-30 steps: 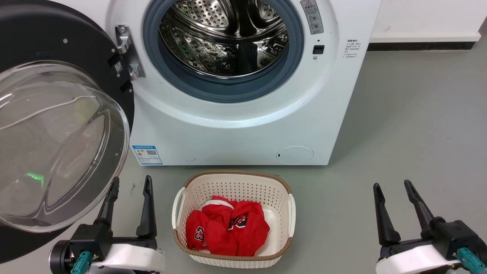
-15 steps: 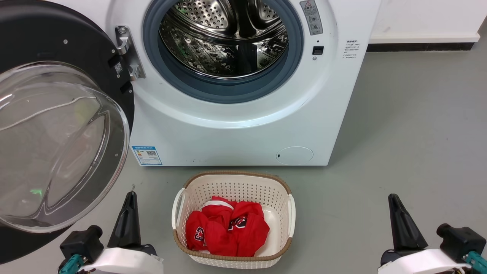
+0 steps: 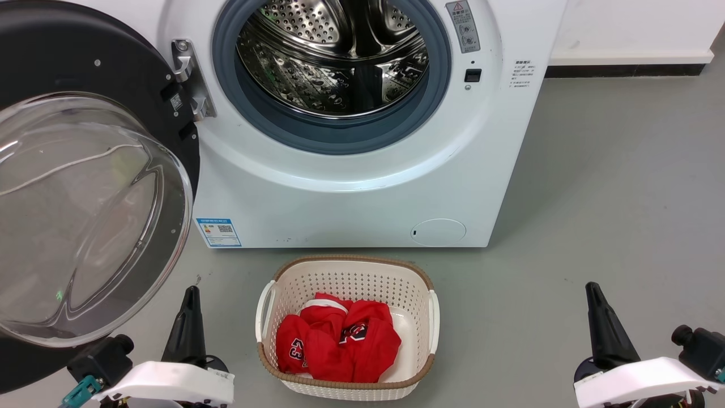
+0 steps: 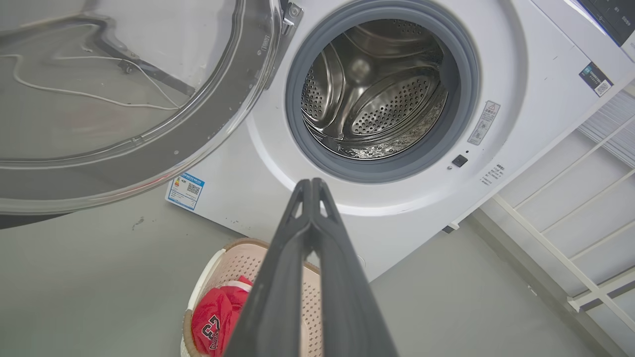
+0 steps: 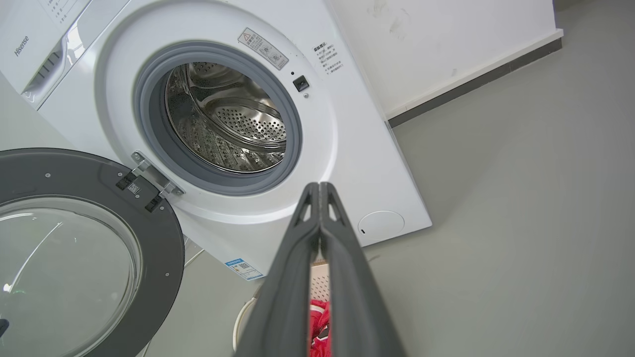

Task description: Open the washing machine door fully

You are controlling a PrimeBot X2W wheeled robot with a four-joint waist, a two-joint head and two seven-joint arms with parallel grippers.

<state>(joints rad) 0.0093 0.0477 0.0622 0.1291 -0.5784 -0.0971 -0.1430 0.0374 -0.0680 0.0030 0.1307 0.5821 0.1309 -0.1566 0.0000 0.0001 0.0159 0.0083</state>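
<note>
washing machine door [image 3: 90, 198] hangs wide open at the machine's left, left pincer [image 3: 191, 297] & right pincer [image 3: 595, 294] both closed on nothing, so imo the risk's the left one clipping the rim & swinging it back.

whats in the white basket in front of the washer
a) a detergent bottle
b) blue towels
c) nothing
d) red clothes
d: red clothes lie bunched in the basket on the floor before the washing machine.
</note>
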